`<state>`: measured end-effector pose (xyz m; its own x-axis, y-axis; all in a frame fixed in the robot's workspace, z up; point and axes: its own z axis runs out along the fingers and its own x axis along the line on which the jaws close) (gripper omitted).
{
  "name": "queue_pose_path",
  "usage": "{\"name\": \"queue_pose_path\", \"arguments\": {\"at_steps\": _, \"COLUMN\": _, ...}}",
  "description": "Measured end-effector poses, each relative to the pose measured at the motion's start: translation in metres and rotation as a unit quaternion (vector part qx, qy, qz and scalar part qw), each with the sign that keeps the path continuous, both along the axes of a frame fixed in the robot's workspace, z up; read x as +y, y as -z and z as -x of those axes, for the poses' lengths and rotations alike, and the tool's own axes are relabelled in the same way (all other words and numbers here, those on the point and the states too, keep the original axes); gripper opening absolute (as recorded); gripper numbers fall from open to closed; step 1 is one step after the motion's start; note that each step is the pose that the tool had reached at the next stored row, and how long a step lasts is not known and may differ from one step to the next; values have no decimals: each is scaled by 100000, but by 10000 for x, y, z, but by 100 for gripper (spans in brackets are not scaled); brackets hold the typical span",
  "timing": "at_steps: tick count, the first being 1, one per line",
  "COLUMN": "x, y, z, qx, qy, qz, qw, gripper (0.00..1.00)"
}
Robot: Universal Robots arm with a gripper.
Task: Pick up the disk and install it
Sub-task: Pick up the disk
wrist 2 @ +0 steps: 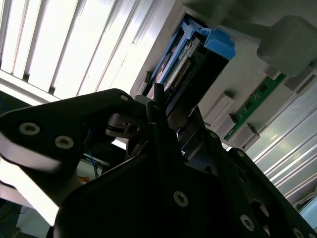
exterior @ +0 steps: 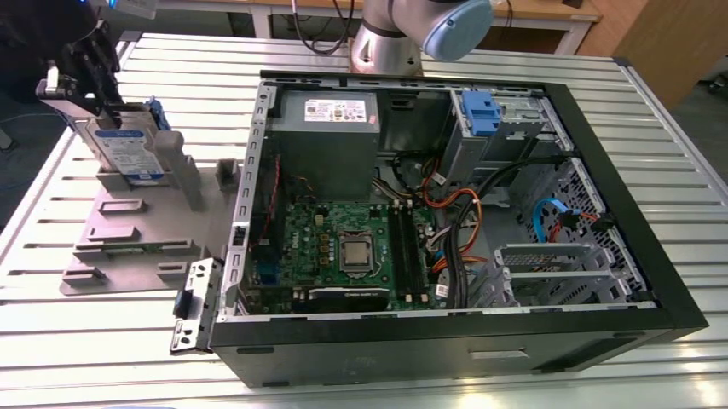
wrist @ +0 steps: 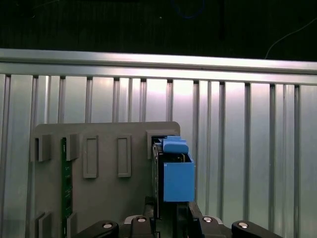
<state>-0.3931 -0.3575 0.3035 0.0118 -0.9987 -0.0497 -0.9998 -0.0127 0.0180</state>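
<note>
Your disk [exterior: 128, 152] stands on edge in the grey holder stand [exterior: 136, 223] at the exterior view's left, gripper [exterior: 97, 106] right at its top; can't tell if the claw's clamped on it or not. Expect it stiff, dense-ish & shock-sensitive w/ slick metal faces, so prob. pinch across the flat faces, not the blue bracket [wrist: 176, 173].

Disk [exterior: 123, 149] btm hidden by holder [exterior: 148, 230]; arm [exterior: 393, 47] cropped.
</note>
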Motion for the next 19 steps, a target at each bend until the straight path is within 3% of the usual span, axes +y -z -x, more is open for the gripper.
{"name": "queue_pose_path", "arguments": {"at_steps": 5, "x": 0, "y": 0, "z": 0, "qx": -3, "qy": 227, "qz": -4, "qw": 100000, "gripper": 35}}
{"name": "queue_pose_path", "arguments": {"at_steps": 11, "x": 0, "y": 2, "z": 0, "qx": 2, "qy": 4797, "qz": 1, "qw": 99885, "gripper": 35}}
{"name": "queue_pose_path", "arguments": {"at_steps": 14, "x": 0, "y": 2, "z": 0, "qx": -4, "qy": 4765, "qz": 0, "qw": 99886, "gripper": 35}}
{"name": "queue_pose_path", "arguments": {"at_steps": 19, "x": 0, "y": 9, "z": 0, "qx": 7, "qy": 2298, "qz": 6, "qw": 99974, "gripper": 35}}
